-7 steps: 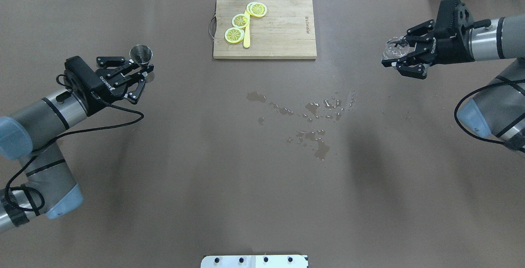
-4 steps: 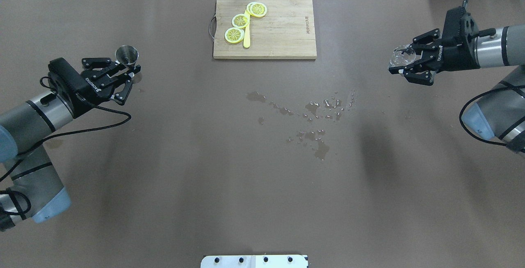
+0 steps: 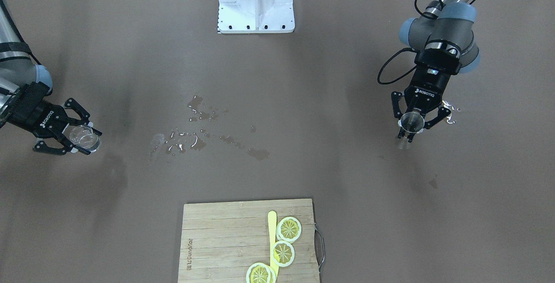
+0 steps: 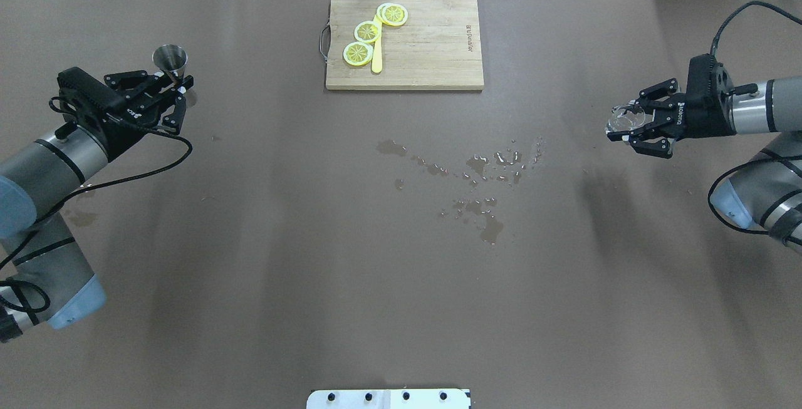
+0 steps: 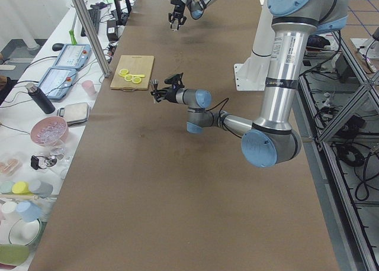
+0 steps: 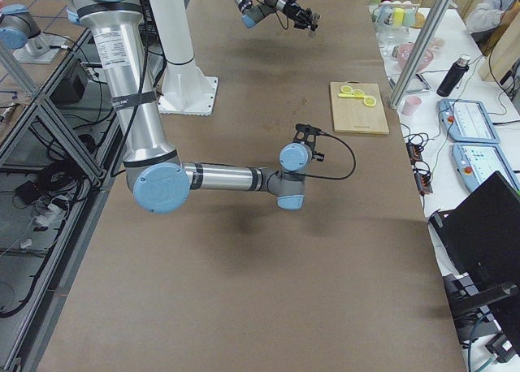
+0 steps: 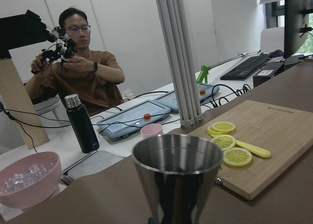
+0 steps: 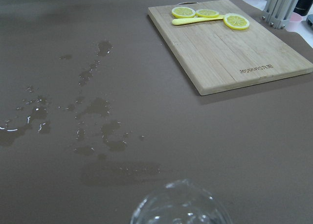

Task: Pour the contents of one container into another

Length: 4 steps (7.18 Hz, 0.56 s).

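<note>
Overhead exterior: the left claw (image 4: 182, 93) pinches one conical steel cup (image 4: 170, 58) over the table's (image 4: 351, 284) left side. The right claw (image 4: 628, 126) grips one clear glass (image 4: 619, 119), hard to make out, at the far right. Scattered water puddles (image 4: 482, 174) lie between them. Left wrist-mounted: the cup's base is cut off; three lemon slices (image 7: 226, 142) rest on one wooden board (image 7: 274, 136). Right wrist-mounted: only the glass's rim shows.

Counted two grippers: left gripper (image 3: 414, 123) and right gripper (image 4: 626, 126). Counted one steel cup (image 7: 177, 180), one clear glass (image 3: 83, 137), one wooden cutting board (image 4: 432, 52), three lemon slices (image 4: 358, 53) (image 4: 368, 31) (image 4: 394, 14) and one yellow knife (image 4: 377, 59). Beyond the table, saw one person (image 7: 78, 70), one black bottle (image 7: 80, 128) and one pink bowl (image 7: 27, 185).
</note>
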{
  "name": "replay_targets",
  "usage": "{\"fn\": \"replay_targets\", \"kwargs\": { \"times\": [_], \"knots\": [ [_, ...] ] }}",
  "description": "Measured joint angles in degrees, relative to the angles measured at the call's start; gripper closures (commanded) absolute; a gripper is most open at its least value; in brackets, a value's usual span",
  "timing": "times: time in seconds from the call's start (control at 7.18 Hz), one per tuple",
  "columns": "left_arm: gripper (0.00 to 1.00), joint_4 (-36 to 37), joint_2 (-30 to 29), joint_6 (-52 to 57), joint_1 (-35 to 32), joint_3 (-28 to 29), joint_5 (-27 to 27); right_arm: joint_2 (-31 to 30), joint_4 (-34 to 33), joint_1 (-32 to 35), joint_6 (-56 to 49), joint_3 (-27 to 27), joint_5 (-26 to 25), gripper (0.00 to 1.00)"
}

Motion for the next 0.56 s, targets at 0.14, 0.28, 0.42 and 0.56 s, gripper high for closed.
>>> {"fn": "replay_targets", "kwargs": {
  "times": [0.14,0.28,0.42,0.56],
  "knots": [
    [1.00,0.0,-1.2,-1.7,0.4,1.5,2.0,1.3,0.8,-0.4,0.0,-1.9,0.0,1.00],
    [1.00,0.2,-2.9,-2.7,0.6,2.8,2.3,2.4,1.2,-1.4,0.0,-3.2,0.1,1.00],
    [1.00,0.3,-3.9,-3.6,0.7,4.3,2.4,3.1,1.3,-2.7,0.0,-3.8,0.0,1.00],
    [1.00,0.4,-4.3,-5.5,0.7,5.5,2.6,3.4,1.3,-3.9,0.0,-4.3,0.0,1.00]
  ]
}}
